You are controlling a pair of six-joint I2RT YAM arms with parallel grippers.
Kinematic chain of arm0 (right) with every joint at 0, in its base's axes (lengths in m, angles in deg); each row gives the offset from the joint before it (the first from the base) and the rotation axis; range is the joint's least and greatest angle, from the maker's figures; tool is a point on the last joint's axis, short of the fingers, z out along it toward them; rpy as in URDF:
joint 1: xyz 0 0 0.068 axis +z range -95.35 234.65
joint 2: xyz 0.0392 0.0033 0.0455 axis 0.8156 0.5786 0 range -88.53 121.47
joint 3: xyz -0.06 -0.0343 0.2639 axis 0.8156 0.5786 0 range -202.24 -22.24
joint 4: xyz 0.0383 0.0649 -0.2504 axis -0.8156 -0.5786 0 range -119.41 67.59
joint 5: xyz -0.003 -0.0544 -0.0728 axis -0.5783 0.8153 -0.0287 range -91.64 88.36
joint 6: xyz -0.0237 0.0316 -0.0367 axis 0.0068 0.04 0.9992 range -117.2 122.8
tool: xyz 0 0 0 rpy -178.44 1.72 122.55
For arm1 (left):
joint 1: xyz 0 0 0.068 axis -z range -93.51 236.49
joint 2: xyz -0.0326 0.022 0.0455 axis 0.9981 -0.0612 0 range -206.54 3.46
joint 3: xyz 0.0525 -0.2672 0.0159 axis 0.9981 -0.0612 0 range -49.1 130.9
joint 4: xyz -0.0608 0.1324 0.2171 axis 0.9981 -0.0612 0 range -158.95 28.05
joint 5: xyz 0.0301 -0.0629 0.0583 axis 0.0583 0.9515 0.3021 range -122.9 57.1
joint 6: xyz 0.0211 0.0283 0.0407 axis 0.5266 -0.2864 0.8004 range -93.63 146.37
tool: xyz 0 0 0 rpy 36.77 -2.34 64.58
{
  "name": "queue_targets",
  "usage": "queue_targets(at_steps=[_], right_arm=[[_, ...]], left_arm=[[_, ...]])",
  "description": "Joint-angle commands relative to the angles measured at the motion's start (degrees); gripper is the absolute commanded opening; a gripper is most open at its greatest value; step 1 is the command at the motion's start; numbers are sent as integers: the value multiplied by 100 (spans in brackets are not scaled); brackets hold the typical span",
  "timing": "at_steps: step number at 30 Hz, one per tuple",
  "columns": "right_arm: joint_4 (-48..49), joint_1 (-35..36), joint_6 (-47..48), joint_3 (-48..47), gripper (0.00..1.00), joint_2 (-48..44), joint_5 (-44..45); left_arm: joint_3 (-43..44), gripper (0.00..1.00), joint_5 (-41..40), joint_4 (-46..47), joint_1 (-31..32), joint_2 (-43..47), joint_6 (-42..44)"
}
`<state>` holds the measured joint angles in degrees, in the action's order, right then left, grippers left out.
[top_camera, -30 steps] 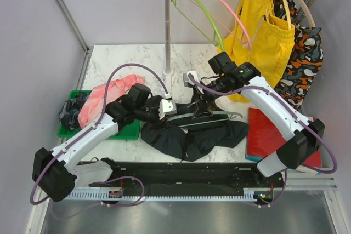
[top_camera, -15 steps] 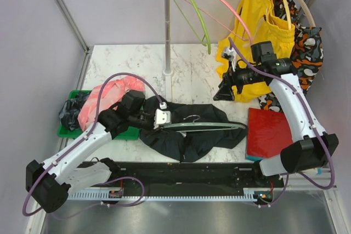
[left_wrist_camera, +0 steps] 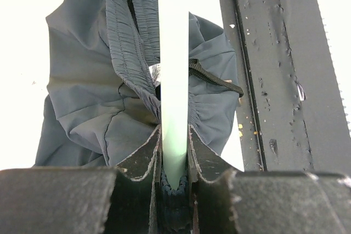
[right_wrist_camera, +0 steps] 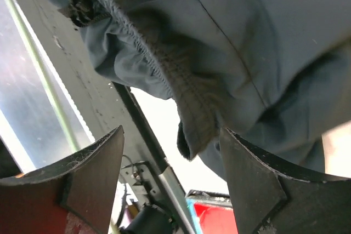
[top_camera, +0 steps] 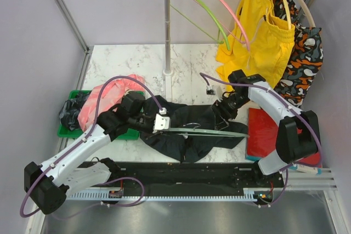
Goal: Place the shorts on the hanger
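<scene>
The black shorts [top_camera: 186, 138] lie crumpled on the marble table in front of the arms. The pale teal hanger [top_camera: 211, 131] is held up above them, its metal hook near the middle. My left gripper [top_camera: 160, 124] is shut on the hanger's left end. In the left wrist view the hanger bar [left_wrist_camera: 174, 69] runs straight out from the shut gripper [left_wrist_camera: 174, 135] over the shorts [left_wrist_camera: 88, 97]. My right gripper [top_camera: 224, 109] is low at the shorts' upper right edge. In the right wrist view it [right_wrist_camera: 173, 138] is open, with a fold of the shorts' waistband [right_wrist_camera: 192, 119] hanging between the jaws, not gripped.
A green tray [top_camera: 127, 132] with pink and dark cloth sits at the left. A red flat box [top_camera: 269, 132] lies at the right. A pole [top_camera: 166, 31] holds a rail with lime green [top_camera: 205, 9] and pink hangers, yellow shorts [top_camera: 263, 31] and a patterned garment [top_camera: 301, 53].
My right arm has come down from in front of the yellow shorts to the black shorts' right edge. The lime green hanger swung on the rail. The left gripper keeps hold of the hanger.
</scene>
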<state>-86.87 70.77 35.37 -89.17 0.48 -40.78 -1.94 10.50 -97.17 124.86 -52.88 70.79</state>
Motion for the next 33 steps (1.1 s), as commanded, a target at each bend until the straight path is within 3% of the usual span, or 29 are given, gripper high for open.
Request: queue_targets(at_steps=[1,6,8,16,25,33], right_arm=[[636,303,-58,259,76,-42,335],[1497,629,-576,427,64,28,1126],[1769,629,-682,471,54,64,1302],[2149,629,-903,690,35,81,1935],[1719,770,-419,989,47,28,1804],[2043,1200,-788,1192,52,11,2172]], left_arm=[[39,2,257,182,30,70,172],[13,2,266,182,30,97,119],[13,2,239,182,30,132,84],[-57,2,187,112,30,316,23],[-84,2,20,314,30,343,-557],[-58,2,-33,534,30,334,-777]])
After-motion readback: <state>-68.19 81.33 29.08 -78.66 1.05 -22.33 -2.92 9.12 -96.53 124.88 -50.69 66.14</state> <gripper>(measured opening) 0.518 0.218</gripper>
